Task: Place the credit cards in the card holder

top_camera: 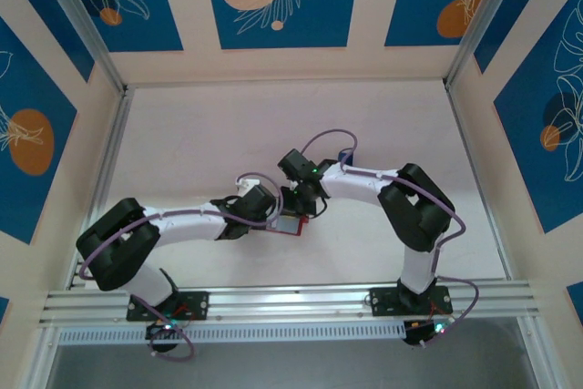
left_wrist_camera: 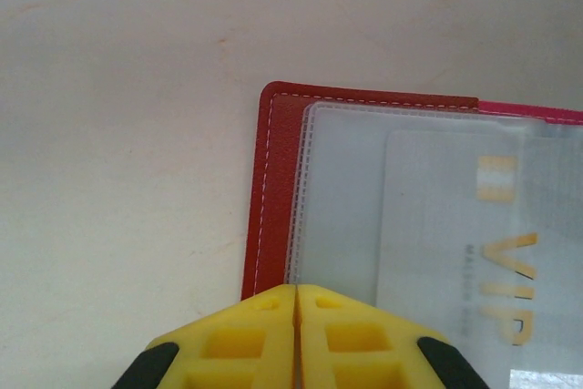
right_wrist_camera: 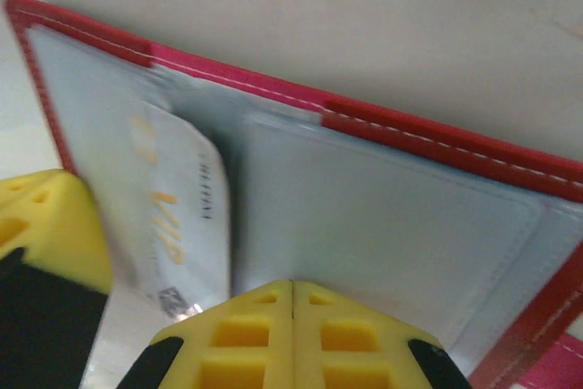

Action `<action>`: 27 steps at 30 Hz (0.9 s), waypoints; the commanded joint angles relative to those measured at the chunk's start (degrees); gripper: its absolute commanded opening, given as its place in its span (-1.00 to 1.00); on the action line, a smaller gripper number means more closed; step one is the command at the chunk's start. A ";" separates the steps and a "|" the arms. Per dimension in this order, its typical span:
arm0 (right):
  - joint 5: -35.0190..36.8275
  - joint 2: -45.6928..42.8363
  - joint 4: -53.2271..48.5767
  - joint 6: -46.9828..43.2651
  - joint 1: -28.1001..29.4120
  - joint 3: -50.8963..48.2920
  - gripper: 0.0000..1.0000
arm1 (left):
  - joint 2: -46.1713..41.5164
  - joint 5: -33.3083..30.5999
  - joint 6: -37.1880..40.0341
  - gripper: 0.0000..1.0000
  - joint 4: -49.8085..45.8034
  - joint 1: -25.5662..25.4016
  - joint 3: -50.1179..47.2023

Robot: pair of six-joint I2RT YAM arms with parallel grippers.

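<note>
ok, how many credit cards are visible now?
1: a pale VIP card, at least partly tucked into a clear sleeve of the open red card holder. Others may be hidden under the arms.

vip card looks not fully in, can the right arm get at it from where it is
Probably yes. The right tool, shut, sits over the open card holder just beside the VIP card, whose near end looks uncovered. The left tool on the card's other side might crowd it.
</note>
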 commanded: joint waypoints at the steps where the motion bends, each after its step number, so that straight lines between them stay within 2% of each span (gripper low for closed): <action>1: 0.39 0.05 -1.93 -0.31 0.45 0.82 -1.00 | 2.25 3.26 -0.48 -0.83 -5.38 -0.61 -3.04; 16: -1.42 4.13 -1.55 -1.10 1.50 5.26 -1.00 | 1.67 3.21 -0.68 -0.84 -5.14 -0.65 -3.48; 27: -8.96 6.46 8.07 3.82 2.08 2.10 -1.00 | -0.65 3.89 -0.29 -0.78 -4.84 -0.61 -3.52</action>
